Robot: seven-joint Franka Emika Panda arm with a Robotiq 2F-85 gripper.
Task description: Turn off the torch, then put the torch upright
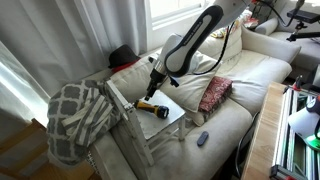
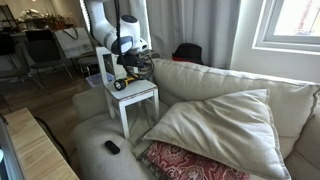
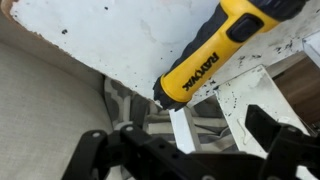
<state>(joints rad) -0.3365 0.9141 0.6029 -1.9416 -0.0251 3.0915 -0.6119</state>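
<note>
White chair (image 1: 172,118), checked blanket (image 1: 80,115), red cushion (image 1: 214,93), dark remote (image 1: 202,138) on sofa (image 1: 245,75)

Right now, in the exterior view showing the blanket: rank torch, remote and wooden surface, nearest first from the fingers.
1. torch, on the white chair, just below.
2. remote, on the couch seat's front.
3. wooden surface, in front of the couch.

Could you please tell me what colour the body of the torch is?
The torch is yellow with black trim, clearest in the wrist view.
</note>
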